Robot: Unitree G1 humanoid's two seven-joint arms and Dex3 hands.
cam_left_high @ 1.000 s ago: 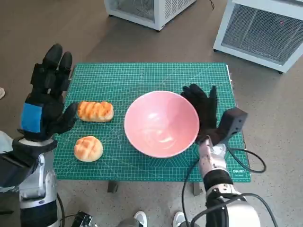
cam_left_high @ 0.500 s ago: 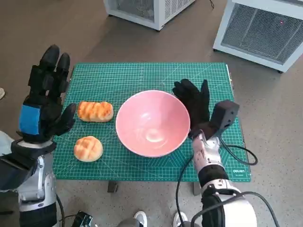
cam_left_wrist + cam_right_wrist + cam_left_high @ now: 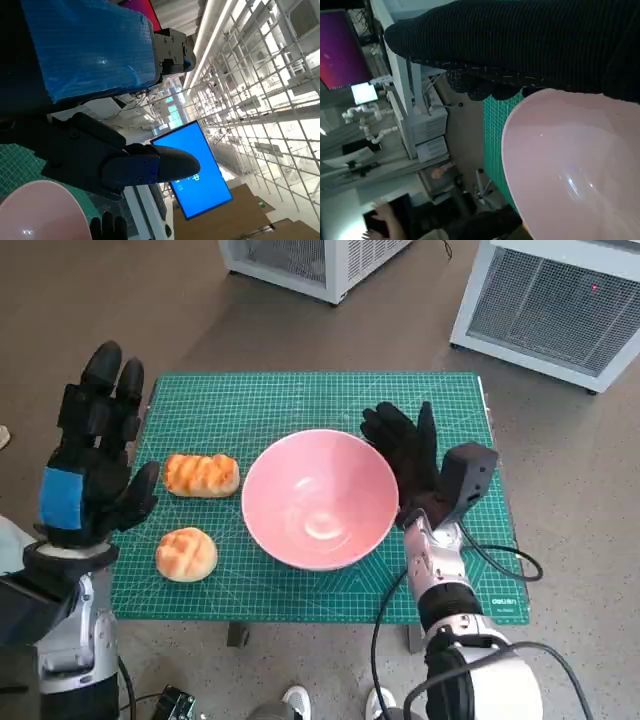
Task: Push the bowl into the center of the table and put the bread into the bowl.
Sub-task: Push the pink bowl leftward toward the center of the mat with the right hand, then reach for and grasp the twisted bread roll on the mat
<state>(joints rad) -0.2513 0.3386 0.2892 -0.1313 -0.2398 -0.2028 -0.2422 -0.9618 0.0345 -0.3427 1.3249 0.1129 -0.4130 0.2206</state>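
My left hand (image 3: 92, 455), black with blue tape across its back, is raised at the left edge of the surface (image 3: 300, 395), fingers spread and holding nothing. Just inside that edge lie two golden bread rolls: a long ridged one (image 3: 201, 475), and a round scored one (image 3: 186, 553) nearer the front edge, apart from each other and from the hand. The wide, shallow pink bowl (image 3: 319, 498) sits upright close to the middle of the green gridded cutting mat that covers the surface, with nothing in it. My right hand (image 3: 408, 458), in its black knitted glove, lies flat against the bowl's right side, fingers stretched out toward the far edge. The right wrist view shows the glove (image 3: 530, 45) touching the bowl's rim (image 3: 510, 125).
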